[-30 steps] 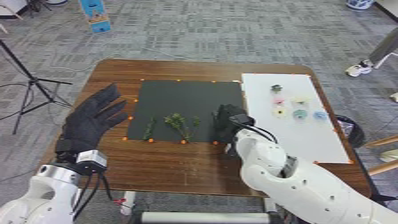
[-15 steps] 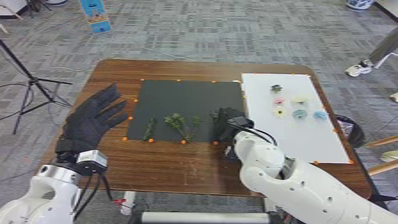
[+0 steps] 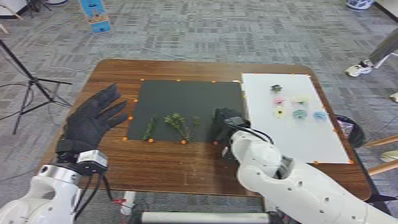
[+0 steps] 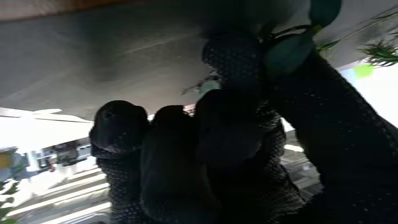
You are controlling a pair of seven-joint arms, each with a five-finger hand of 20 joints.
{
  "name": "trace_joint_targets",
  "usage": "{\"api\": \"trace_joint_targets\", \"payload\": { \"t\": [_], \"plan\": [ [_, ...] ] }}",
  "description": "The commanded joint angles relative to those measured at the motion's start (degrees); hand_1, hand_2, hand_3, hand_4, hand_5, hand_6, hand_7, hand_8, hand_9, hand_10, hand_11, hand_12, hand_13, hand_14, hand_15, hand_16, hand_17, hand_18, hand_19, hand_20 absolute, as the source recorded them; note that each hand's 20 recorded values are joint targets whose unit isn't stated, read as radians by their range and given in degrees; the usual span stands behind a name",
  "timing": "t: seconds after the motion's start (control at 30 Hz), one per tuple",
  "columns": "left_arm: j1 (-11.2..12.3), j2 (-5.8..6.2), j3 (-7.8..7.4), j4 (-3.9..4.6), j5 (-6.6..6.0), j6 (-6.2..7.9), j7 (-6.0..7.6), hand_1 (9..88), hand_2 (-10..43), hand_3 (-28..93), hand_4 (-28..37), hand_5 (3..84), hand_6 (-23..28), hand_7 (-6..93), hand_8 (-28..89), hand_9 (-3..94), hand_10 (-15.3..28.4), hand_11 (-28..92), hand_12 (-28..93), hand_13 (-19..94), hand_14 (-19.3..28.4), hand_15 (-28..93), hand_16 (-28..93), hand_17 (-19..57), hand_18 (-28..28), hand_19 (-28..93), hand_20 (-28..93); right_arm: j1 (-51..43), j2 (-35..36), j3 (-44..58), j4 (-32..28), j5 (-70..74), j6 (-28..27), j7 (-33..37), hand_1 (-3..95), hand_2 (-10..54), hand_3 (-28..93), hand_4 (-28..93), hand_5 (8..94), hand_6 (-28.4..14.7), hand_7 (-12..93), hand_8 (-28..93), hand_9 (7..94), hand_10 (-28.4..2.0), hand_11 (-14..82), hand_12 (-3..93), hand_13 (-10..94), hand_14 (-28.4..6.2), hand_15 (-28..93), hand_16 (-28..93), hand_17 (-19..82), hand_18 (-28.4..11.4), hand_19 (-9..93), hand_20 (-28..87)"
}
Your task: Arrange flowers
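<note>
Sprigs [image 3: 175, 120] on near pt. of mat [image 3: 187, 97], blooms [image 3: 299, 114] on sheet [image 3: 306, 142] to R.

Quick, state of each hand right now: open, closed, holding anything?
Left hand: open, holding nothing.
Right hand: up against a leafy green sprig; can't tell whether it grips it.

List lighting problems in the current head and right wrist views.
Head view: light fairly even, but the dark right hand nearly merges with the black mat. Right wrist view: glove in deep shadow, room background glaring nearly white in places, soft sheen across the mat.
</note>
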Motion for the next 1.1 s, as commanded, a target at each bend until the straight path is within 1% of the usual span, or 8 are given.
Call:
{"api": "trace_joint_targets", "payload": {
  "t": [0.03, 0.1, 0.13, 0.4, 0.8, 0.9, 0.97, 1.1],
  "plan": [
    [0.5, -0.52, -0.25, -0.08, -0.32, -0.02, -0.36, 24.0, -9.5, 71, -28.3, 28.0, 3.1, 18.6, -10, 21.8, 10.7, 17, 16, 20, 14.0, 16, 4, -10.6, 24.3, 42, 8, -1.3, -0.4, 0.2, 0.8, -1.3, -4.7, 1.2, 35.2, -9.5, 74, -28, 75.9, 1.1, 45, 16, 83.7, -6.9, 61.8, 57.4, 82, -6.6, 84, 49, 45, -22.3, 93, 44],
    [0.5, -0.55, -0.25, -0.08, -0.29, -0.11, -0.4, 24.0, -9.5, 71, -28.3, 28.0, 3.1, 18.6, -10, 21.8, 10.7, 17, 16, 20, 13.9, 16, 4, -10.6, 24.3, 42, 8, -1.2, -0.6, 0.6, 1.0, -1.9, -6.2, 1.5, 30.7, -9.5, 75, -28, 76.3, 1.0, 49, -7, 83.8, -6.8, 61.9, 57.3, 82, -6.2, 84, 50, 45, -22.2, 93, 45],
    [0.5, -0.52, -0.21, -0.08, -0.3, -0.08, -0.31, 24.1, -9.5, 71, -28.3, 28.0, 3.1, 18.6, -10, 21.8, 10.7, 17, 16, 20, 14.0, 16, 4, -10.6, 24.3, 42, 8, -1.1, -0.6, 0.7, 1.0, -2.0, -6.5, 1.5, 30.4, -9.5, 74, -28, 76.3, 1.0, 49, -11, 83.9, -6.8, 61.8, 57.4, 82, -6.2, 84, 50, 46, -22.2, 93, 45],
    [0.8, -0.55, -0.43, -0.22, -0.29, -0.01, -0.27, 24.0, -9.5, 71, -28.3, 27.9, 3.1, 18.6, -10, 21.7, 10.7, 17, 16, 20, 14.0, 16, 4, -10.6, 24.3, 42, 8, -0.2, 0.8, 1.4, -0.2, -4.1, -7.3, 2.0, 31.4, -9.5, 63, -28, 76.2, 0.5, 47, -11, 84.2, -6.6, 61.5, 57.5, 83, -5.8, 83, 50, 46, -22.4, 93, 46],
    [1.1, -0.66, -0.72, -0.43, -0.28, 0.22, 0.0, 24.1, -9.5, 71, -28.3, 27.9, 3.1, 18.4, -10, 21.7, 10.7, 17, 16, 20, 14.0, 16, 5, -10.6, 24.4, 42, 7, -0.1, 7.2, 6.3, -7.2, -3.8, -8.8, 1.5, 29.2, -9.5, 65, -28, 74.2, -0.5, 45, -11, 83.1, -7.2, 60.9, 58.1, 82, -6.6, 83, 51, 45, -22.9, 93, 45],
    [1.2, -0.67, -0.79, -0.54, -0.27, 0.29, 0.1, 24.1, -9.5, 71, -28.3, 27.9, 3.1, 18.4, -9, 21.7, 10.7, 17, 16, 20, 14.0, 16, 5, -10.6, 24.4, 42, 7, -1.8, 10.0, 8.9, -9.0, -3.9, -6.1, 1.0, 29.2, -9.5, 66, -28, 69.7, -1.5, 39, -10, 77.4, -9.0, 61.2, 58.0, 77, -8.1, 83, 51, 40, -23.0, 92, 44],
    [1.2, -0.63, -0.79, -0.5, -0.21, 0.4, 0.18, 24.0, -9.5, 71, -28.3, 27.9, 3.1, 18.4, -9, 21.7, 10.7, 17, 16, 20, 14.0, 16, 5, -10.6, 24.4, 42, 7, -2.9, 11.8, 10.1, -8.9, -5.4, -1.6, 1.1, 28.0, -9.5, 71, -28, 62.8, -2.8, 33, -9, 70.3, -11.8, 60.5, 56.9, 70, -10.8, 82, 50, 33, -23.4, 87, 44],
    [1.4, -0.7, -0.92, -0.56, -0.2, 0.22, 0.14, 24.0, -9.5, 71, -28.3, 27.9, 3.1, 18.5, -9, 21.7, 10.7, 17, 16, 20, 14.0, 16, 5, -10.6, 24.4, 42, 7, -5.4, 14.9, 12.8, -8.1, -7.1, 3.9, 1.6, 27.2, -9.5, 75, -28, 51.0, -4.9, 31, -10, 55.4, -15.4, 59.7, 55.2, 59, -14.3, 81, 46, 26, -24.0, 82, 46]
  ]
}}
